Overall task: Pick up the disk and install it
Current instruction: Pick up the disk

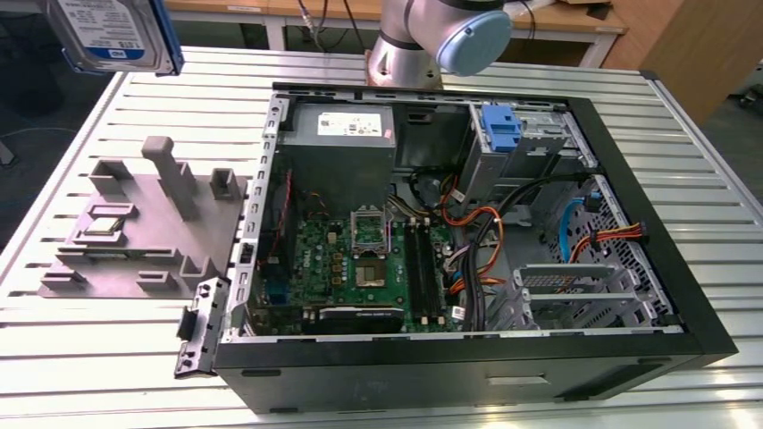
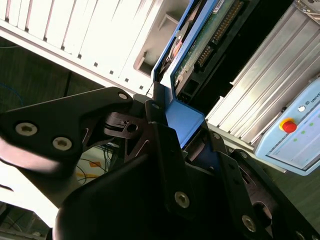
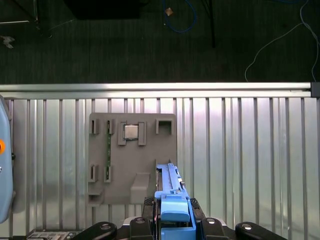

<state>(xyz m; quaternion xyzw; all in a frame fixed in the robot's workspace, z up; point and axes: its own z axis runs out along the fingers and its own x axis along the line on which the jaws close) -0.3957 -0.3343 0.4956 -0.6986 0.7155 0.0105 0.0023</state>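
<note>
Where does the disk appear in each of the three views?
Exterior view: the disk hangs in the top corner, on the exterior view's left.
First wrist view: the disk is edge-on, clamped in the tool, before the grey fixture.
Second wrist view: the disk shows its circuit board.
Shared landmark: the grey fixture.

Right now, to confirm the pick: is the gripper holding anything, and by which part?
The gripper holds the disk by one end of its blue carrier bracket.
</note>
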